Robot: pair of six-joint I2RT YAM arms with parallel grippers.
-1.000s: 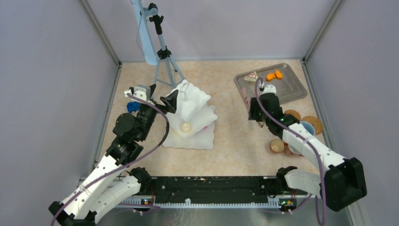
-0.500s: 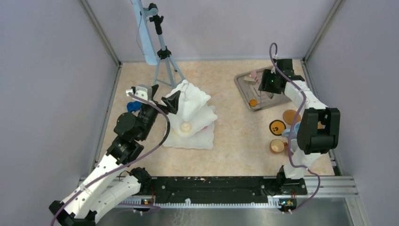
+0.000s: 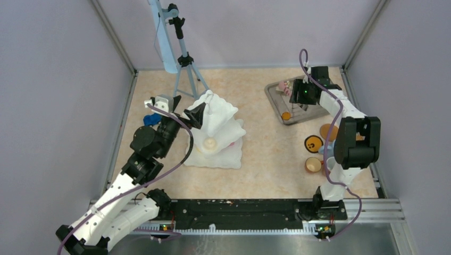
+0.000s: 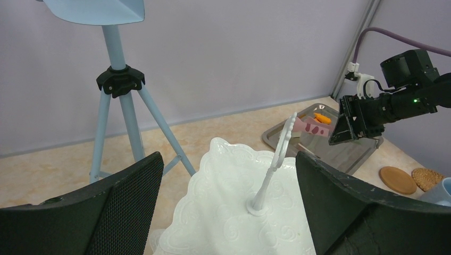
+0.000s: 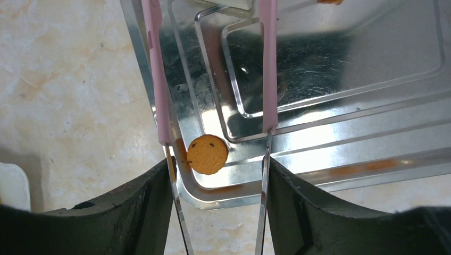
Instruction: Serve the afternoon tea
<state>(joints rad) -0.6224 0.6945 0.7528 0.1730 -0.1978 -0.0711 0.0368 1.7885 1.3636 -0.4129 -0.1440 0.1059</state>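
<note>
My right gripper (image 3: 298,94) is shut on the pink tongs (image 5: 159,79) and hovers over the metal tray (image 3: 319,109). The tong arms stand apart with nothing pinched between them. A round orange cookie (image 5: 207,154) lies in the tray's near-left corner beside one tong arm. An orange pastry (image 4: 322,118) lies at the tray's back. The white tiered stand (image 3: 215,133) carries a cream pastry (image 3: 210,143) on its lower plate. My left gripper (image 4: 228,159) hangs open over the stand's top plate, beside its handle (image 4: 276,159). An orange-brown mug (image 3: 312,164) stands near the right arm.
A blue tripod (image 3: 181,58) stands behind the stand. A blue toy car (image 3: 150,120) lies left of my left gripper. Round coasters (image 4: 398,179) and a black-and-yellow disc (image 3: 313,143) sit between tray and mug. Grey walls close in the table on three sides.
My right arm swung from the tray's near-left side to above its back, then edged slightly left with the tongs. The left arm stayed put.
</note>
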